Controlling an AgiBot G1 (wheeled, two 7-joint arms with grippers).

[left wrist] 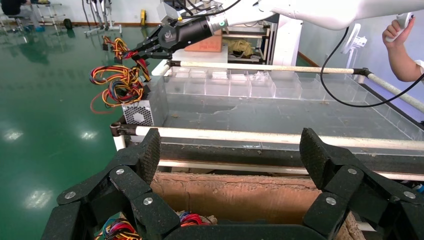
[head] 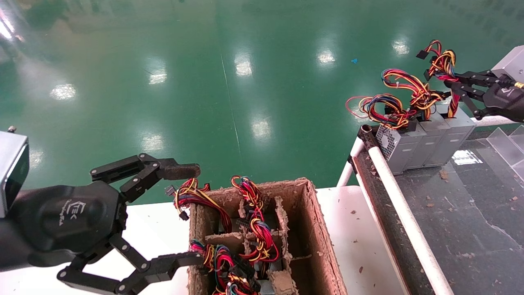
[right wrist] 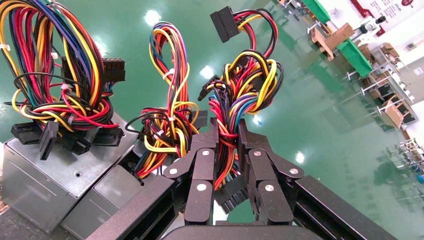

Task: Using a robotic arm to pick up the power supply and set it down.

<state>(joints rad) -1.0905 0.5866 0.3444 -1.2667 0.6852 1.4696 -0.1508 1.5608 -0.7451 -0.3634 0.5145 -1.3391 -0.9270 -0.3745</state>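
Three silver-grey power supplies stand in a row at the dark table's far corner. My right gripper (head: 450,88) (right wrist: 227,127) is shut on the wire bundle (head: 444,65) (right wrist: 240,95) of the rightmost power supply (head: 455,132), whose box rests on the table next to the other two (head: 399,149) (right wrist: 45,175). My left gripper (head: 190,215) (left wrist: 227,150) hangs open, holding nothing, beside the near-left side of a cardboard box (head: 317,233) (left wrist: 235,192). Inside that box are more coloured wire bundles (head: 256,229).
A white tube rail (head: 405,217) edges the dark table. Clear plastic bins (head: 507,143) sit at its right. The cardboard box stands on a white surface (head: 352,229). A person's hand (left wrist: 400,45) with a controller shows behind the table. Green floor lies beyond.
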